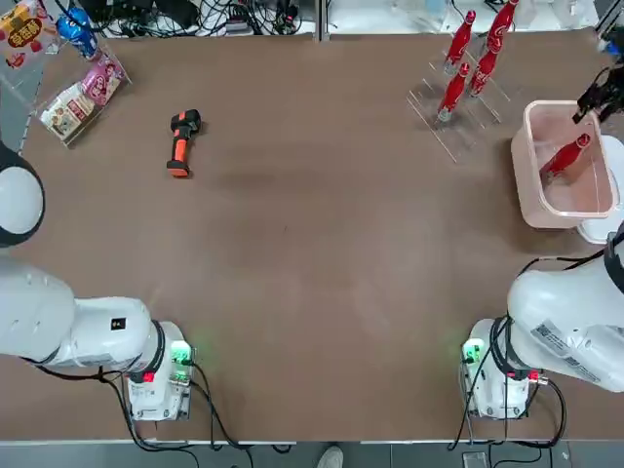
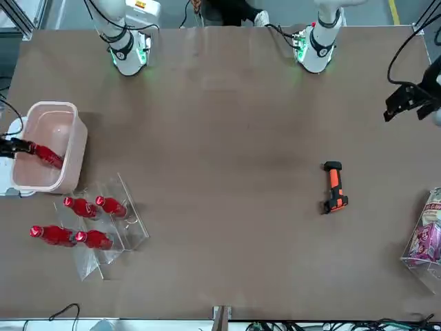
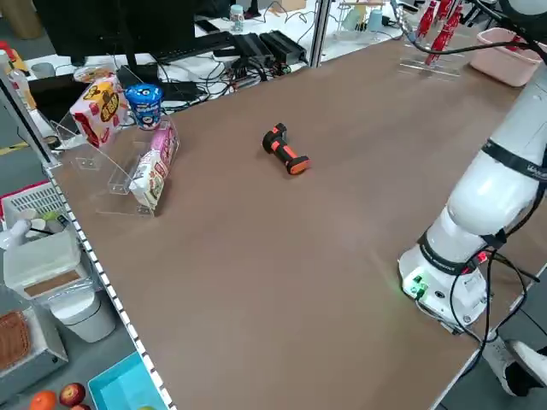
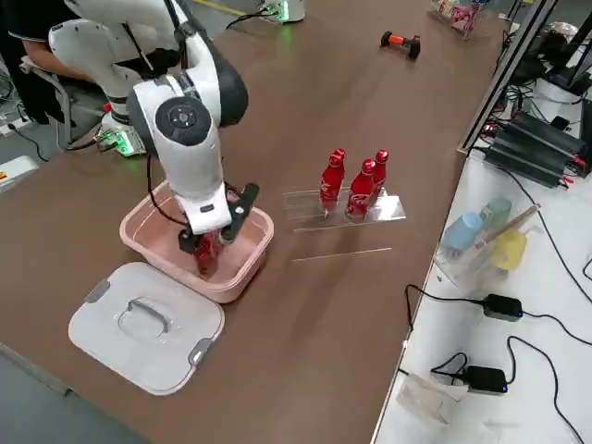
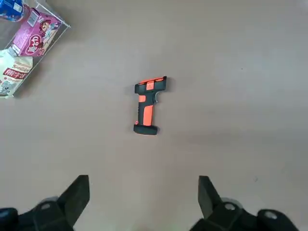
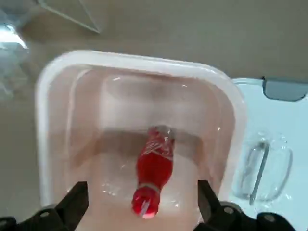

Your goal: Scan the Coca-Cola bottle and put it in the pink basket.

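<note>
Now Coca-Cola bottle (image 6: 154, 173) lies inside pink basket (image 6: 53, 125), leaning on its wall. Right gripper (image 6: 139, 204) just above, fingers spread, nothing held. Left gripper (image 5: 142, 199) spread, empty, well apart from basket. Bottle prob. rigid, slick, light; grab mid-body.

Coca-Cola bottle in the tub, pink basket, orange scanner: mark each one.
Coca-Cola bottle (image 6: 154, 168): right wrist view, on its red body.
pink basket (image 1: 527, 161): top view, on its left rim.
orange scanner (image 5: 146, 107): left wrist view, on its orange handle.
</note>
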